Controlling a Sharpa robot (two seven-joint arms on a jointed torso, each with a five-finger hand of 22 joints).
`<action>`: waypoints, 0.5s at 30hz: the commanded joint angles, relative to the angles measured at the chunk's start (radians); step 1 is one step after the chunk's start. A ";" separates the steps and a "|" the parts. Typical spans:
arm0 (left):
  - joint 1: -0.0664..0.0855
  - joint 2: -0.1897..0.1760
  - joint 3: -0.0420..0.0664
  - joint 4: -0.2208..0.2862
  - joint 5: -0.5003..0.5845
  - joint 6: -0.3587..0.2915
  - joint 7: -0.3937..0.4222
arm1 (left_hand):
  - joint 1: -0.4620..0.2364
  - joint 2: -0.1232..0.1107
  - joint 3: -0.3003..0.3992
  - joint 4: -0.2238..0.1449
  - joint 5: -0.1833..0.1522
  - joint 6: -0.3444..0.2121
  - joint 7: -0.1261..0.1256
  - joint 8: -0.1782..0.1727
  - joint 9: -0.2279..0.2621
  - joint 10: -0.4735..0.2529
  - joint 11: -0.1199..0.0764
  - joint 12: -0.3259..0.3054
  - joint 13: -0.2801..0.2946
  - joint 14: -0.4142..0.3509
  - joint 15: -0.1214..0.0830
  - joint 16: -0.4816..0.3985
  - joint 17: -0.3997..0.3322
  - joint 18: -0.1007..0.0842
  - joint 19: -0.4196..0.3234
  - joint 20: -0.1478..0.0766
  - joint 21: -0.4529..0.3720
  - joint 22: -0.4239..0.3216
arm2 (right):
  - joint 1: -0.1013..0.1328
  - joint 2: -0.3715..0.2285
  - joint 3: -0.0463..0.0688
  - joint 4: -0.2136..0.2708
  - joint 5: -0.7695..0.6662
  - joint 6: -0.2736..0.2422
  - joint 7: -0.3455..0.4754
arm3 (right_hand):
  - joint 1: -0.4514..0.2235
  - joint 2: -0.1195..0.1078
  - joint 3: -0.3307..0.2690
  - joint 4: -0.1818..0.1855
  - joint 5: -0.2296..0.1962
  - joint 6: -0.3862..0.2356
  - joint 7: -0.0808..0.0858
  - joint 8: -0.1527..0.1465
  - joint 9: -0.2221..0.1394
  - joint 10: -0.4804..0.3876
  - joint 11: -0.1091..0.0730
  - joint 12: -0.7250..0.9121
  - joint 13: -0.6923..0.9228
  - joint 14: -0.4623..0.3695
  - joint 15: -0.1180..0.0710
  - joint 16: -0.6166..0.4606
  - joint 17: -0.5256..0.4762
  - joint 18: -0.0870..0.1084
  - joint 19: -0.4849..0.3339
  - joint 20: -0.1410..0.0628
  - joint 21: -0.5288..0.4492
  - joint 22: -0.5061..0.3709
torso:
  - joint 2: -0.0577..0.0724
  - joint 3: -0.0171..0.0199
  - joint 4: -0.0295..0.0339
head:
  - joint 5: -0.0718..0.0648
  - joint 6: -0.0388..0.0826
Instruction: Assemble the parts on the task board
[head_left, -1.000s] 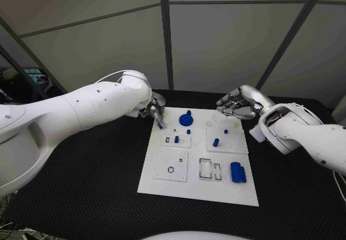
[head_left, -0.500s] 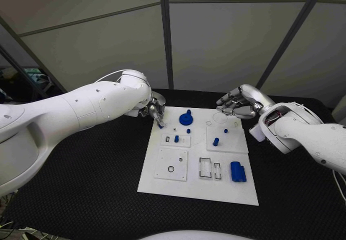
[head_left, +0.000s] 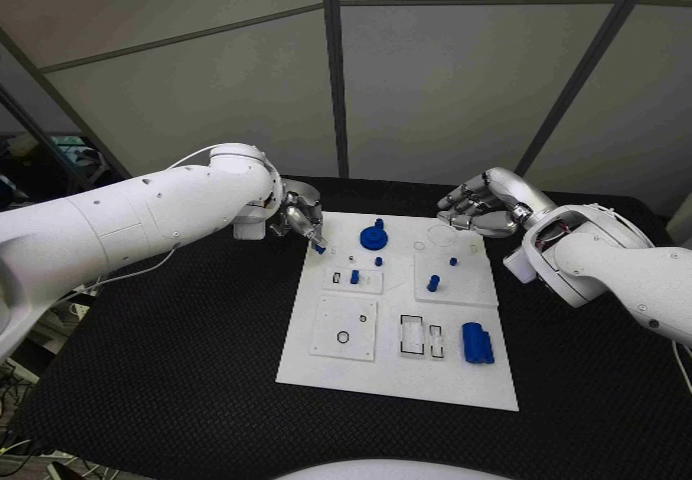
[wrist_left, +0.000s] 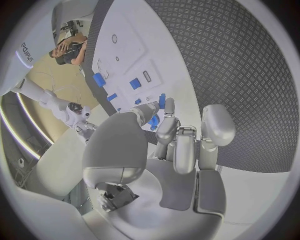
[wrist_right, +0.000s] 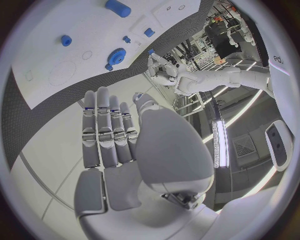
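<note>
The white task board (head_left: 397, 370) lies in the middle of the black table. On it are a blue gear (head_left: 374, 238) at the far end, a blue cylinder (head_left: 476, 343) near the right edge, and small blue pegs (head_left: 431, 284). My left hand (head_left: 299, 222) hovers at the board's far left corner and pinches a small blue part (wrist_left: 162, 101) between thumb and fingers. My right hand (head_left: 480, 207) hangs over the far right end of the board, fingers side by side and holding nothing. The right wrist view shows the gear (wrist_right: 116, 56) and the board (wrist_right: 81, 35) beyond those fingers.
Black matting (head_left: 173, 340) surrounds the board on all sides. Grey wall panels (head_left: 433, 90) rise right behind the table's far edge. White inset plates with slots (head_left: 418, 338) sit on the board's near half.
My left arm has swung outward to the left, and its hand has stayed at the board's corner with the blue part still pinched. The right hand has barely moved.
</note>
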 joint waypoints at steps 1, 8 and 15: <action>0.001 -0.041 -0.002 0.076 0.135 -0.163 -0.145 | -0.019 -0.002 0.166 -0.155 0.006 0.007 -0.004 0.011 0.022 0.017 -0.004 -0.003 0.008 0.068 -0.007 0.004 0.130 0.002 0.007 -0.007 0.015 0.141 | 0.002 -0.003 0.001 0.005 0.003 -0.003 0.004 | -0.002 -0.013 0.006 0.001 0.004 0.001 0.007 -0.005 -0.001 -0.002 0.008 -0.006 -0.001 0.003 0.004 -0.006 -0.002 0.011 0.004 0.002 -0.007 -0.002 | -0.001 0.0005 0.0037 | -0.001 -0.002; -0.001 -0.123 -0.017 0.192 0.222 -0.339 -0.260 | -0.041 -0.020 0.202 -0.173 0.016 0.014 -0.009 0.028 0.037 0.039 -0.009 0.011 0.037 0.070 -0.011 0.004 0.133 -0.005 0.020 -0.011 0.058 0.151 | 0.002 -0.009 0.001 0.008 0.003 -0.005 0.002 | -0.002 -0.013 0.006 0.001 0.004 0.001 0.007 -0.006 -0.001 -0.003 0.009 -0.007 -0.002 0.002 0.004 -0.007 -0.002 0.011 0.004 0.002 -0.008 -0.002 | -0.002 0.0028 0.0075 | -0.003 -0.002; -0.012 -0.166 -0.044 0.282 0.250 -0.474 -0.302 | -0.053 -0.034 0.226 -0.182 0.017 0.020 -0.012 0.038 0.045 0.053 -0.012 0.019 0.055 0.071 -0.013 0.004 0.134 -0.007 0.025 -0.013 0.075 0.154 | 0.002 -0.013 0.001 0.011 0.003 -0.006 0.001 | -0.002 -0.014 0.007 0.001 0.004 0.000 0.007 -0.006 -0.001 -0.003 0.009 -0.007 -0.003 0.002 0.004 -0.008 -0.003 0.011 0.004 0.003 -0.010 -0.003 | -0.002 0.0018 0.0086 | -0.002 -0.005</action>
